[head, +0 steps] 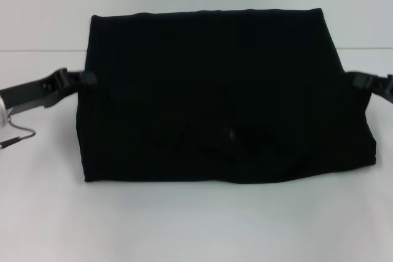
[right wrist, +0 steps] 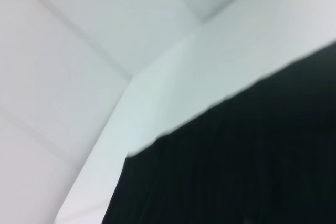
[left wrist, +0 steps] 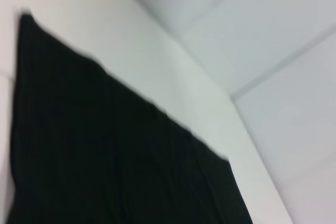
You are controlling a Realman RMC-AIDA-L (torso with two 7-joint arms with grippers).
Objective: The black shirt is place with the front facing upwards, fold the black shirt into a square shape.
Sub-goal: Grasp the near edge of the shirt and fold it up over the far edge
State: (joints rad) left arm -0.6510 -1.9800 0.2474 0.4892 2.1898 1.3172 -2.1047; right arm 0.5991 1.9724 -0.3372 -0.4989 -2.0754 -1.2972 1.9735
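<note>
The black shirt [head: 209,96] is partly lifted off the white table [head: 196,225] by both my grippers, mid-fold, plain black side up, with a few creases near its front edge. No lettering shows on it. My left gripper [head: 86,79] is at the shirt's left edge, about halfway along that side. Opposite it, my right gripper [head: 353,79] is at the right edge at the same height. Each wrist view shows only black cloth, the left [left wrist: 105,156] and the right [right wrist: 252,156], with pale wall and ceiling beyond it.
A thin cable [head: 18,136] loops below my left arm at the table's left edge. White table surface stretches in front of the shirt, and a narrow strip shows behind it.
</note>
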